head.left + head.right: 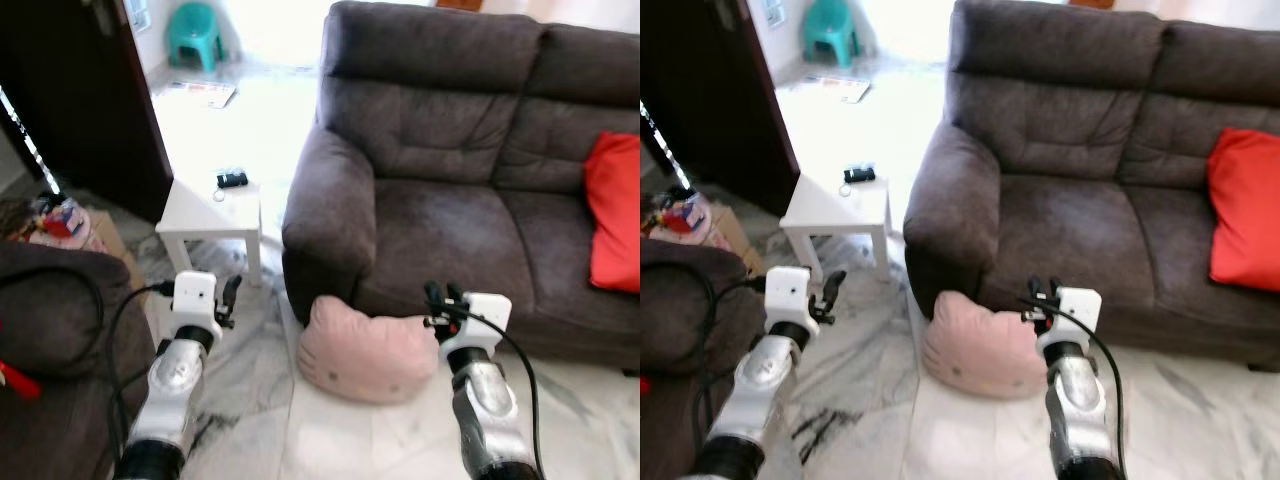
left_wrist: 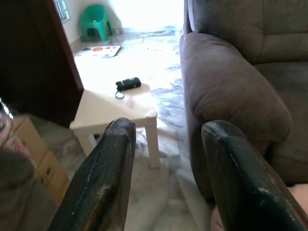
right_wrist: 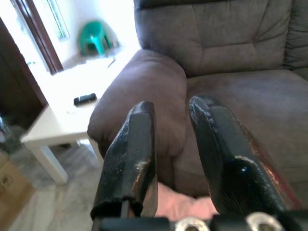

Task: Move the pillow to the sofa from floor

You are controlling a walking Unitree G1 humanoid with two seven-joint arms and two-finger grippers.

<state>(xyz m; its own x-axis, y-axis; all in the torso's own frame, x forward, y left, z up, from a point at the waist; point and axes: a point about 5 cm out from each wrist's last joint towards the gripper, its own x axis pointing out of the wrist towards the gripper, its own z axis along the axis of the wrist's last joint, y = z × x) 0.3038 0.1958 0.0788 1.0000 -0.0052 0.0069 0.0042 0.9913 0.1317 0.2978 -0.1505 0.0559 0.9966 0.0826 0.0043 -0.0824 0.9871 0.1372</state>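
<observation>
Marble floor (image 1: pixel 330 440) stretches pale and veined before us, and on it the soft pink cat-face pillow (image 1: pixel 368 352) leans against the front base of the dark grey fabric sofa (image 1: pixel 440 215), just below its rounded armrest. We hold both arms forward at chest height. Our right gripper (image 1: pixel 446 296) hovers above the pillow's right edge, near it but apart from it; its two black fingers (image 3: pixel 132 159) stand a narrow gap apart with nothing between them. Our left gripper (image 1: pixel 230 293) hangs well to the left of the pillow, over the floor in front of the small white square side table (image 1: pixel 205 215); its fingers (image 2: pixel 103 178) are spread wider and are likewise empty.

The sofa's nearer seat cushion lies bare, while a red cushion (image 1: pixel 612 212) stands against the backrest at the far right. On the side table rests a small black object (image 1: pixel 231 179) we cannot identify. A dark armchair (image 1: pixel 50 330) edges in at the left, a dark wooden door (image 1: pixel 85 100) stands beyond it, and a green plastic stool (image 1: pixel 195 32) sits in the bright doorway.
</observation>
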